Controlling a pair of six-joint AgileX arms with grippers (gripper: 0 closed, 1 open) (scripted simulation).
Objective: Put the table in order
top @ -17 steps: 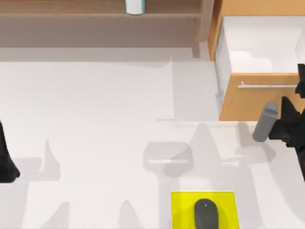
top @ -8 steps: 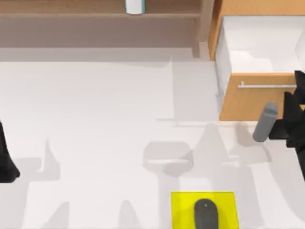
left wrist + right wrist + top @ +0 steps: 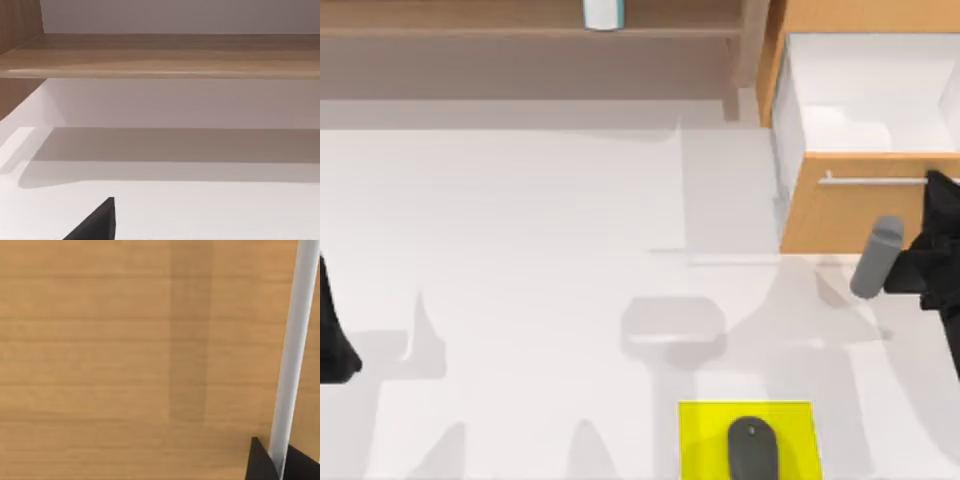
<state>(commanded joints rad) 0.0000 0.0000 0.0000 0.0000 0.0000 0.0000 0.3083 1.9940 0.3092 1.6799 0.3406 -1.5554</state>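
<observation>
The table [image 3: 520,250] spreads wide and white beneath everything. At three o'clock the right gripper [image 3: 932,262] sits before the open drawer [image 3: 865,205], its fingers [image 3: 261,462] straddling the handle [image 3: 292,355] (whether they pinch it I cannot tell). A grey cylinder [image 3: 876,256] is part of that gripper. At nine o'clock the left gripper [image 3: 332,340] is parked. At six o'clock, a mouse [image 3: 752,448] rests on the yellow pad [image 3: 705,435].

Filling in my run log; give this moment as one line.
right claw at drawer handle | drawer open | left arm parked, left edge of table
</observation>
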